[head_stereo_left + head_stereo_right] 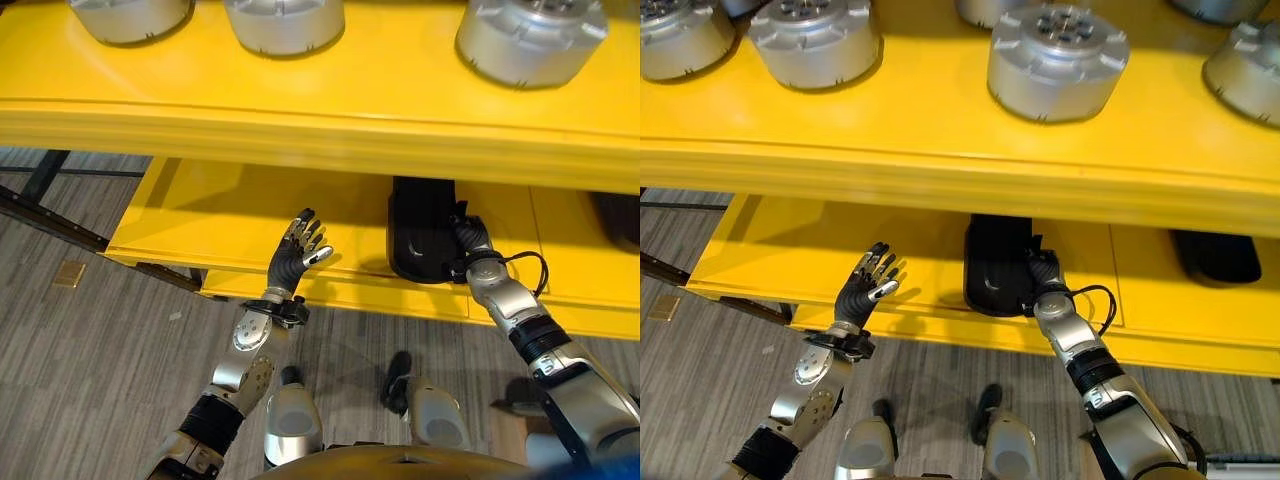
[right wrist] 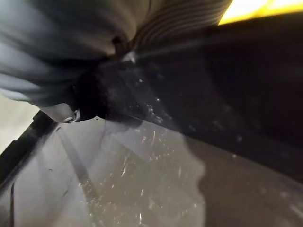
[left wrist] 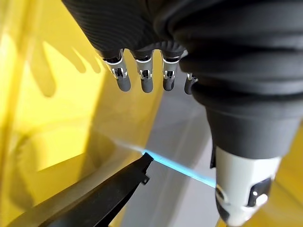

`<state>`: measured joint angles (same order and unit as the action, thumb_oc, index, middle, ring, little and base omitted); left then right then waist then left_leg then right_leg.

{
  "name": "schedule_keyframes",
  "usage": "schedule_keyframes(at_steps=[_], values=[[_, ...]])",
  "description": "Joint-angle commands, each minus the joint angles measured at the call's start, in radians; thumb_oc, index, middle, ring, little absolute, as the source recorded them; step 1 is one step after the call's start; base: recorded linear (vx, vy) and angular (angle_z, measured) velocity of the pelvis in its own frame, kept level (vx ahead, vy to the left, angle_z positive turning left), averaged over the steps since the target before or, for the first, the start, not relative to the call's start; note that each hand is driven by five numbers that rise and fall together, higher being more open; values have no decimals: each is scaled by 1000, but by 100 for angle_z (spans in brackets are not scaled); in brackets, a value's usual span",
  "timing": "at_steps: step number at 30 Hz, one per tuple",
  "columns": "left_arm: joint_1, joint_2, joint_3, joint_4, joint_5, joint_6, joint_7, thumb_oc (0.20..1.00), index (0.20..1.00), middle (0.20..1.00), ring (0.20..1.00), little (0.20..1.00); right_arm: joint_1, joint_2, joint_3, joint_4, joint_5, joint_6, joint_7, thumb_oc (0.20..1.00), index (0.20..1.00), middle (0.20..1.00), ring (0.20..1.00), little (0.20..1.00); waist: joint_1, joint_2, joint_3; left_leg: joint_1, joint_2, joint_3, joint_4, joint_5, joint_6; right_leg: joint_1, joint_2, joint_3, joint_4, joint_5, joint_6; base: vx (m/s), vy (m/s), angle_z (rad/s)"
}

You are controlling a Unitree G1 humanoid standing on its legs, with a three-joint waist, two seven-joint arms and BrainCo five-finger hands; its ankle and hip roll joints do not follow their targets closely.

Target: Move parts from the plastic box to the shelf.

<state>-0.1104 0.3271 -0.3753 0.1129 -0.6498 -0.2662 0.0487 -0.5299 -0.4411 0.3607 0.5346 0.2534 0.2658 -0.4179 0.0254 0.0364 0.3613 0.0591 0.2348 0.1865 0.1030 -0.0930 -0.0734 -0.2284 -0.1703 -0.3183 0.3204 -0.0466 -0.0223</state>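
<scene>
A: Shelf (image 1: 940,130) first. What sits on it?
B: It is yellow, and its upper level carries silver round parts (image 1: 1058,58) in a row, standing apart from one another. A lower yellow level runs beneath it.

A: And the plastic box?
B: A black plastic box (image 1: 992,265) is held just above the lower level, tucked under the upper one. Another dark thing (image 1: 1215,258) lies farther to the right on that same level.

A: The right robot hand?
B: The right robot hand (image 1: 1042,272) grips the black box by its right edge.

A: The left one?
B: The left robot hand (image 1: 300,250) is raised before the front edge of the lower level, fingers spread and straight, holding nothing.
</scene>
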Motion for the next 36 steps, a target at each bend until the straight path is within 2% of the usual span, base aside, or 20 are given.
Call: schedule_keyframes(at_steps=[1,5,7,9,11,12,14,20,22,26,31,36], values=[[23,29,-9,-45,35,-37,-10,1000,1000,1000,1000,1000,-41,4,-19,-32,16,-36,-20,200,200,200,200,200,8,-28,-56,-23,-18,24,12,87,20,144,-15,61,-7,-65,51,46,157,2],[0,44,-33,-56,14,-33,20,1000,1000,1000,1000,1000,-74,-9,-43,-7,-5,-13,4,200,200,200,200,200,-4,-17,-39,-14,-32,50,21,43,28,124,-30,68,-6,-47,74,-84,134,-4],[-1,44,-33,-55,11,-34,21,1000,1000,1000,1000,1000,-78,-11,-44,-6,-3,-10,7,200,200,200,200,200,-4,-17,-37,-15,-33,51,25,40,28,122,-31,69,-5,-47,75,-145,60,-1],[-34,48,-34,-76,-5,-48,33,1000,1000,1000,1000,1000,-149,-42,-68,25,21,-11,31,200,200,200,200,200,4,-24,17,-77,-29,78,116,-1,40,69,-49,63,48,-55,79,-424,47,-1],[-54,50,-40,-85,4,-59,37,1000,1000,1000,1000,1000,-186,-61,-76,45,23,-21,43,200,200,200,200,200,7,-25,43,-113,-28,89,168,-16,44,42,-54,61,82,-62,78,-299,17,-3],[-76,52,-48,-94,17,-67,38,1000,1000,1000,1000,1000,-227,-77,-85,71,45,-27,51,200,200,200,200,200,11,-25,68,-146,-24,89,229,-51,42,16,-65,67,135,-88,87,-309,16,-6],[-118,55,-61,-103,37,-60,60,1000,1000,1000,1000,1000,-316,-118,-90,128,68,-17,67,200,200,200,200,200,20,-34,100,-209,3,110,329,-85,51,-42,-96,63,237,-119,83,-292,-1,-16],[-155,64,-79,-106,48,-41,91,1000,1000,1000,1000,1000,-424,-170,-73,218,97,-2,63,200,200,200,200,200,34,-45,131,-287,30,100,471,-150,65,-101,-115,76,359,-167,73,-67,-40,-14],[-156,77,-84,-107,51,-32,95,1000,1000,1000,1000,1000,-468,-211,-58,264,120,10,72,200,200,200,200,200,42,-56,141,-319,36,87,530,-177,70,-118,-115,78,402,-181,69,11,-78,-8],[-157,102,-92,-115,51,-19,101,1000,1000,1000,1000,1000,-552,-267,-19,340,104,11,79,200,200,200,200,200,57,-70,158,-362,42,66,587,-196,71,-144,-105,82,436,-189,64,28,-132,-4],[-122,150,-98,-136,47,-10,74,1000,1000,1000,1000,1000,-673,-359,72,415,92,33,92,200,200,200,200,200,78,-91,159,-421,47,46,614,-191,67,-188,-84,85,455,-192,57,29,-168,-1],[-87,198,-113,-157,34,15,41,1000,1000,1000,1000,1000,-795,-418,171,499,-34,23,140,200,200,200,200,200,100,-107,159,-439,58,25,650,-193,62,-195,-69,77,486,-205,41,133,-176,2]])
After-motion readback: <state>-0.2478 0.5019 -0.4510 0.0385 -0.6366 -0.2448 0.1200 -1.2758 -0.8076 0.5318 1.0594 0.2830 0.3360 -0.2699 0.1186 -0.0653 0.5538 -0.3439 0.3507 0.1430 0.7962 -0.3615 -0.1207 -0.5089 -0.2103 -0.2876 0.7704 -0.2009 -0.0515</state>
